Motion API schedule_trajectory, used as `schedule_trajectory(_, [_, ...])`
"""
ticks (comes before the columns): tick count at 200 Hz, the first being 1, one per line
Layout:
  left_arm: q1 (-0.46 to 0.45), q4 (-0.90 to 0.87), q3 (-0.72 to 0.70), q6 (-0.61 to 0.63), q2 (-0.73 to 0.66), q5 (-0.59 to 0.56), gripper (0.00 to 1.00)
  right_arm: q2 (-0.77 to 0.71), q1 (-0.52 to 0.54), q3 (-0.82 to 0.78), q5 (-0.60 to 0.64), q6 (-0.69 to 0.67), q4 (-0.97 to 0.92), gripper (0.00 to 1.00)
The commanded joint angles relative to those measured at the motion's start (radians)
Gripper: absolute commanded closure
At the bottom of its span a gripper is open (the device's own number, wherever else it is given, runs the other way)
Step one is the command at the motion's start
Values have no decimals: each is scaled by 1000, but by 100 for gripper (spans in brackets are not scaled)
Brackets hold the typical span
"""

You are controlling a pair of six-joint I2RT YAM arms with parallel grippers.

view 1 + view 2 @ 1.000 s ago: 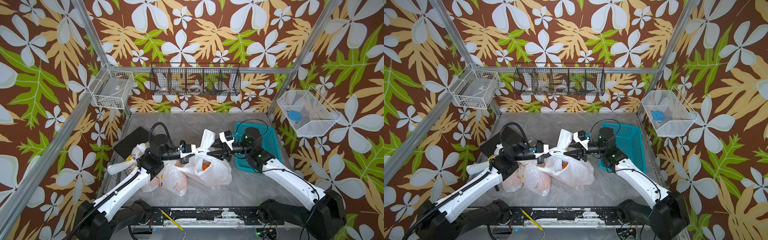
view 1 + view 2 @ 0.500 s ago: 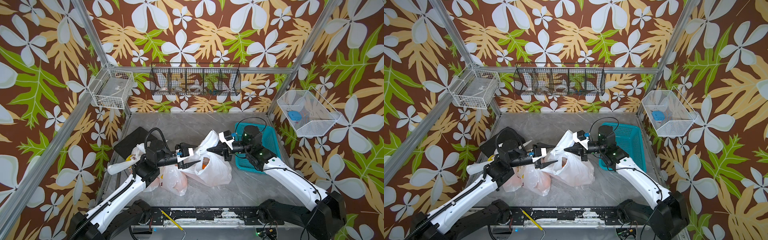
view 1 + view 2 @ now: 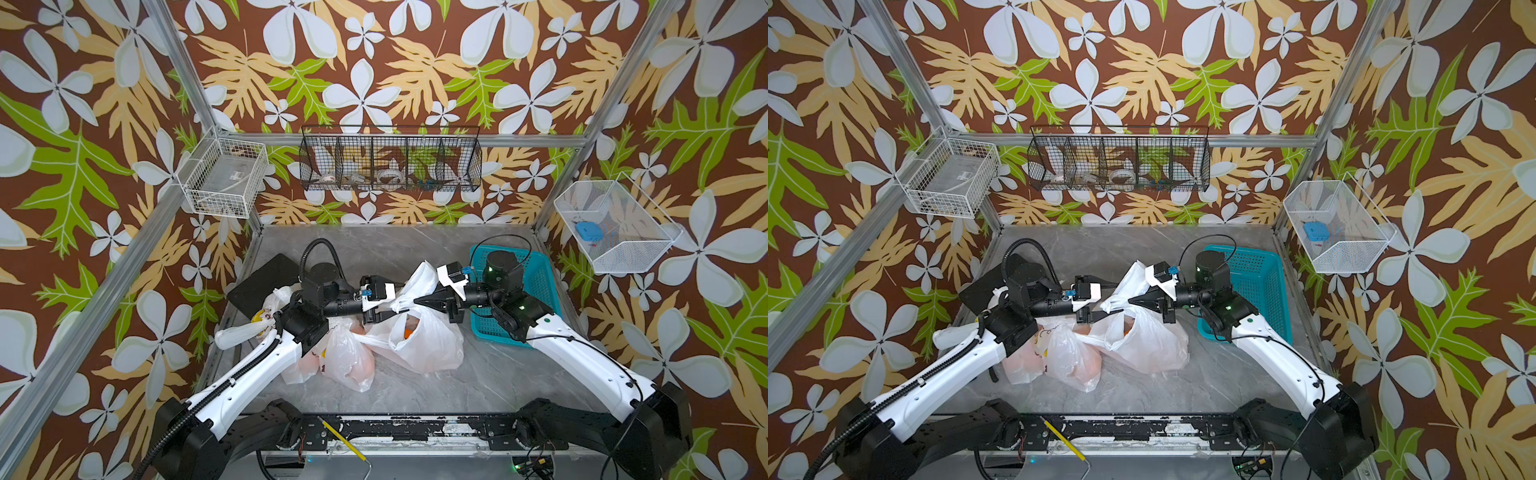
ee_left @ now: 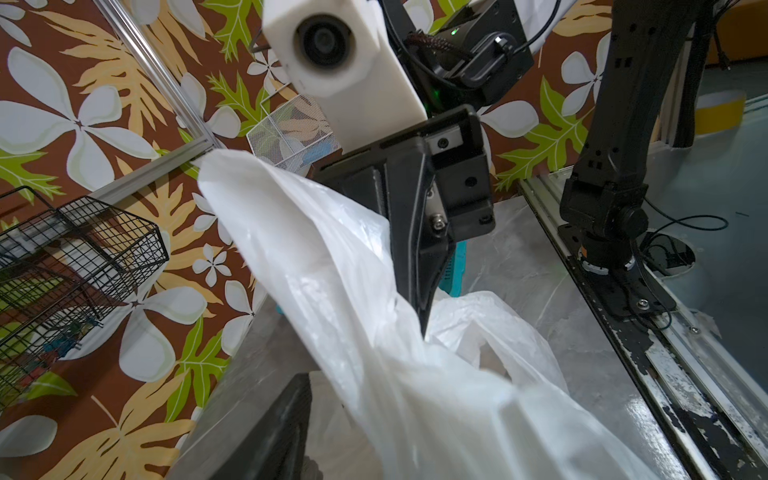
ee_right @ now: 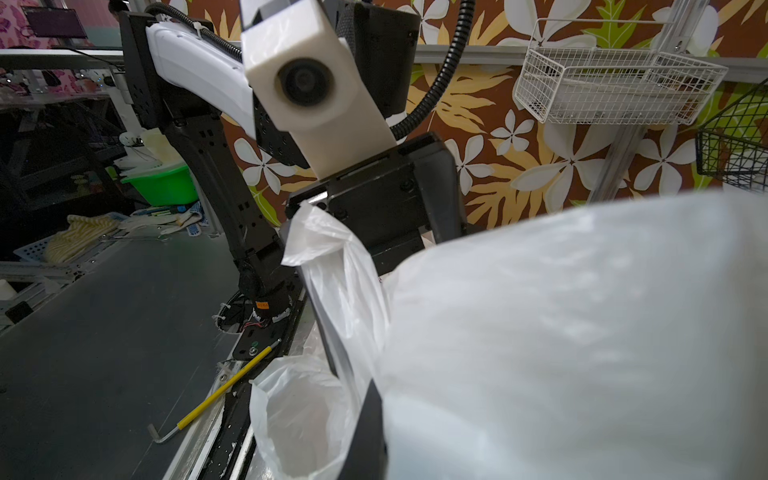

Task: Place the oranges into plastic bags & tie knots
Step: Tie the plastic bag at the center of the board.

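Three plastic bags lie on the grey table in both top views. The rightmost bag [image 3: 428, 345] [image 3: 1150, 345] gapes open, and an orange [image 3: 409, 332] [image 3: 1127, 330] shows inside. Its white handle strips rise to a twist [image 3: 401, 302] between my two grippers. My right gripper [image 3: 415, 302] [image 3: 1130, 300] is shut on a handle strip, its tip [image 4: 424, 324] pinching the plastic. My left gripper [image 3: 395, 301] [image 3: 1111, 300] faces it with jaws apart around another strip. Two fuller bags [image 3: 347, 361] [image 3: 297, 365] of oranges sit under my left arm, which hides their knots.
A teal lattice basket [image 3: 536, 282] [image 3: 1258, 274] stands behind my right arm at the table's right side. A black pad [image 3: 262, 282] lies at the back left. A yellow-handled hex key [image 3: 340, 440] rests on the front rail. Wire baskets hang on the walls.
My left gripper let go of the handle, drew back open, then returned with its jaws around a strip. My right gripper shut on the handle and stayed there.
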Motion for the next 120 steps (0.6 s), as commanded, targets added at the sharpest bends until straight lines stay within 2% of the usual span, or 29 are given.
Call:
schedule_trajectory(1, [-3, 23, 20, -7, 20, 50, 57, 0, 2, 13, -18, -11, -6, 100])
schedule_trajectory(25, [-5, 18, 32, -7, 37, 39, 87, -5, 3, 22, -12, -27, -27, 99])
schedule_trajectory(39, [-5, 19, 32, -7, 38, 31, 100, -18, 1, 24, -4, -37, -42, 91])
schedule_trajectory(56, [-5, 18, 29, -9, 30, 13, 100, -46, -8, 42, 27, -86, -109, 81])
schedule_trajectory(71, [-5, 13, 23, -8, 18, 0, 100, -72, -53, 44, 19, -76, -112, 72])
schedule_trajectory(88, [-5, 8, 18, -2, 10, -6, 100, -87, -105, 49, 11, -51, -89, 59])
schedule_trajectory(103, [-5, 8, 13, 1, 8, -6, 100, -75, -110, 79, 8, -63, -108, 47])
schedule_trajectory(120, [-5, 8, 12, 2, 9, -7, 100, -39, -109, 130, -25, -67, -131, 41])
